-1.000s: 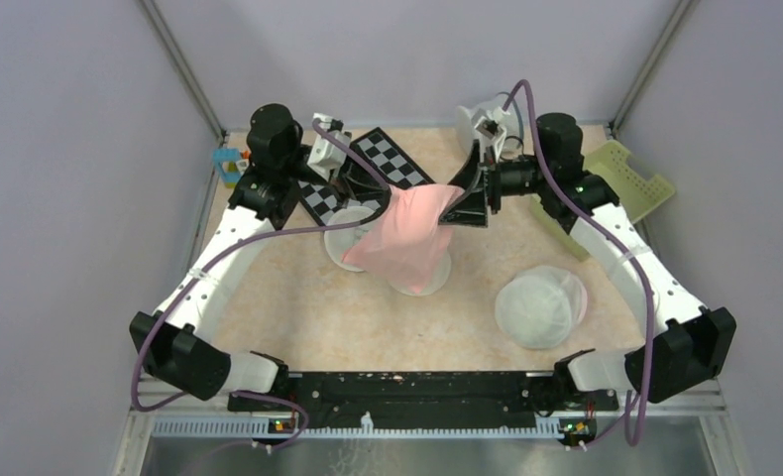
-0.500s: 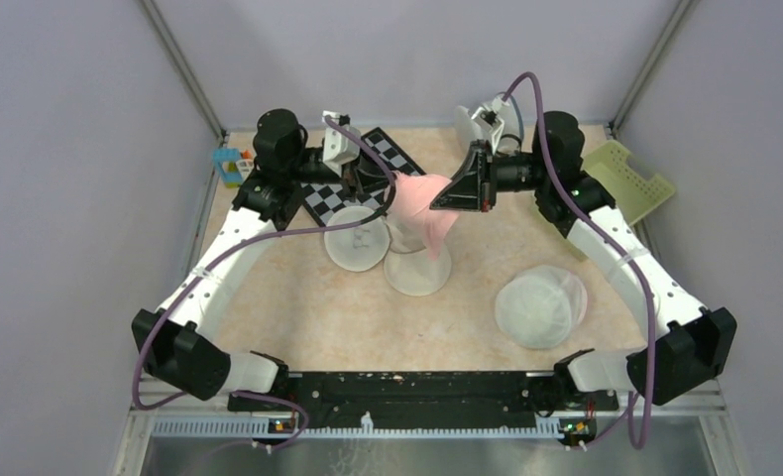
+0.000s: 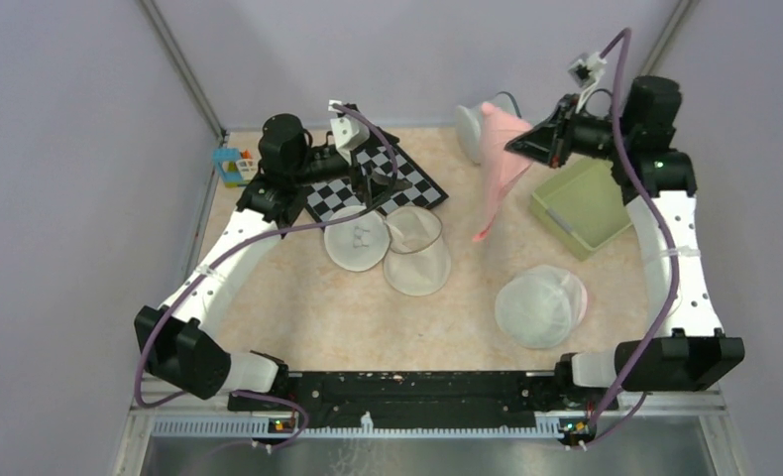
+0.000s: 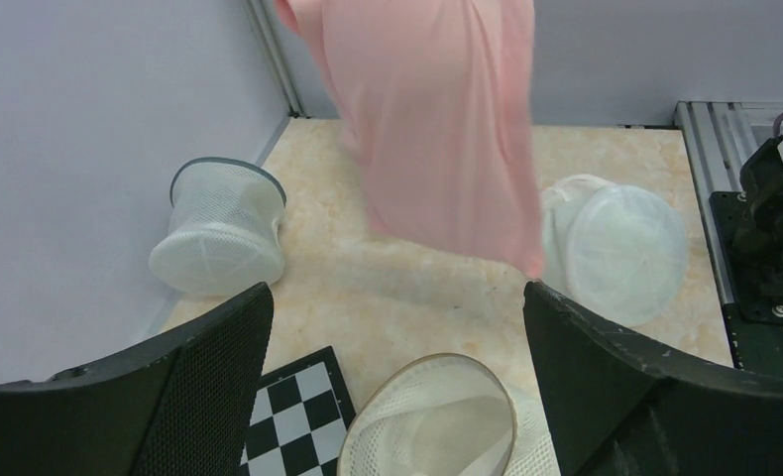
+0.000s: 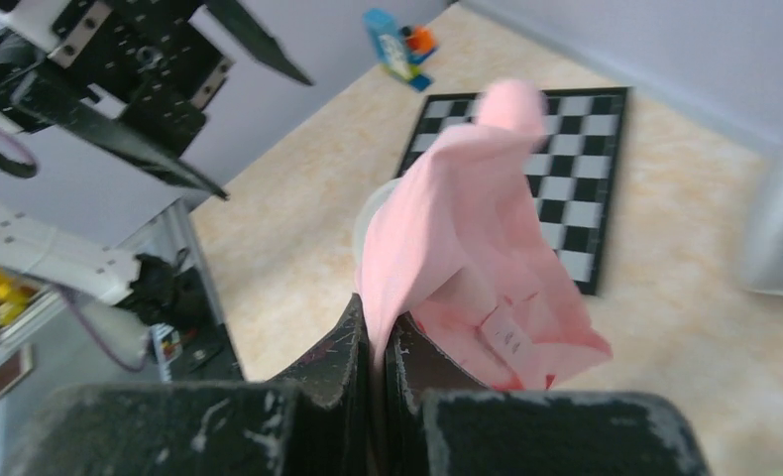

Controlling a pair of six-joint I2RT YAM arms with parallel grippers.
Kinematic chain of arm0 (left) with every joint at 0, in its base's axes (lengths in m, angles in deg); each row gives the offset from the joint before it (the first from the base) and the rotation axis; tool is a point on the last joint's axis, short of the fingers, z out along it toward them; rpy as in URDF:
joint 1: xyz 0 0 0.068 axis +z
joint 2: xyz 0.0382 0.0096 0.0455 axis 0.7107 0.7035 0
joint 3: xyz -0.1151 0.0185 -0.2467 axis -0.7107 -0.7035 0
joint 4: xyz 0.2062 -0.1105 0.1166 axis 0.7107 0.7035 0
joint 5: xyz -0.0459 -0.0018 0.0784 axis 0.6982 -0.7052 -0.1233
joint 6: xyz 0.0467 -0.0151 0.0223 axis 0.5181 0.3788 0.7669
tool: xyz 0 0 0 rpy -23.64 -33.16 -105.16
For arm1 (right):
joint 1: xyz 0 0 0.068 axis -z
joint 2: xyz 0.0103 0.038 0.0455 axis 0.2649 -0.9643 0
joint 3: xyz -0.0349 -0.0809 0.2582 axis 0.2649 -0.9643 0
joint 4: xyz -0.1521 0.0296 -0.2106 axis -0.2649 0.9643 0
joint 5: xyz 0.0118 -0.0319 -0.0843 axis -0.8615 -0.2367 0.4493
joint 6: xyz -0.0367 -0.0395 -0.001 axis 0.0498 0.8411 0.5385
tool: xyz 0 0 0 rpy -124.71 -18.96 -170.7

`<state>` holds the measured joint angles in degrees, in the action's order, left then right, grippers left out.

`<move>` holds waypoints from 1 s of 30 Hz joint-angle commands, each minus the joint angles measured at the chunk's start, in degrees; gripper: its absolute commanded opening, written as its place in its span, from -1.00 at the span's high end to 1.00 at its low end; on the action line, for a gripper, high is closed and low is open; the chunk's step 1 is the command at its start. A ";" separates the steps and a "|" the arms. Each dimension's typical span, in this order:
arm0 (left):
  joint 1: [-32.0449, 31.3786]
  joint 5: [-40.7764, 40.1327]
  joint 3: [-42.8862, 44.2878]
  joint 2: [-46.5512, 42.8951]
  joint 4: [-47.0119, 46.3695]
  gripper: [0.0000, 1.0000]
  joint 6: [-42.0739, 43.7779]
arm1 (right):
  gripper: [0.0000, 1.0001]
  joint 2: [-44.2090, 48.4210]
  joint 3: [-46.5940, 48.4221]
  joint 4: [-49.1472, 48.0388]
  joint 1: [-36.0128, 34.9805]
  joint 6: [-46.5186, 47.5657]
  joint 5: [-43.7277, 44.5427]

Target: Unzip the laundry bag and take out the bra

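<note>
The laundry bag (image 3: 417, 266) lies spread open on the worktop (image 3: 298, 307). The bra (image 3: 497, 169) hangs in the air to the right of the bag, pinched in the right hand (image 3: 516, 147). The left hand (image 3: 371, 188) hovers just behind the bag, fingers spread and holding nothing.

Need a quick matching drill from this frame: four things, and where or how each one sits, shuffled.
Things
1. bra
2. laundry bag
3. left pincer
4. white bin

States
A. tipped on its side at the far edge of the table
B. open, holding nothing
C. hanging in the air from the shut right pincer
D. lying open beside the checkerboard mat

Pairs: 1-C, 2-D, 3-B, 4-A
</note>
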<state>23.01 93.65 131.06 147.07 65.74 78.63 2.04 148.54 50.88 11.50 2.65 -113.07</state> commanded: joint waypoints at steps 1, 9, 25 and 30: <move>-0.02 -1.03 -0.84 0.36 -2.92 -0.98 -1.96 | 1.00 -2.97 8.25 8.92 9.40 9.87 -1.50; -0.15 -0.38 -1.94 1.14 -4.97 -0.97 -4.23 | 1.00 -11.78 20.72 20.34 24.89 22.97 -4.58; -0.44 -0.14 -4.00 1.60 -5.03 -0.97 -4.17 | 1.00 -30.91 35.78 35.37 34.94 56.76 2.34; -0.45 0.06 -2.65 2.80 -3.58 -0.97 -2.26 | 1.00 -37.65 42.11 36.70 35.53 61.50 4.75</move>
<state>22.74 93.35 126.73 148.77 62.70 74.47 -32.45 184.62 86.72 46.28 55.87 -109.72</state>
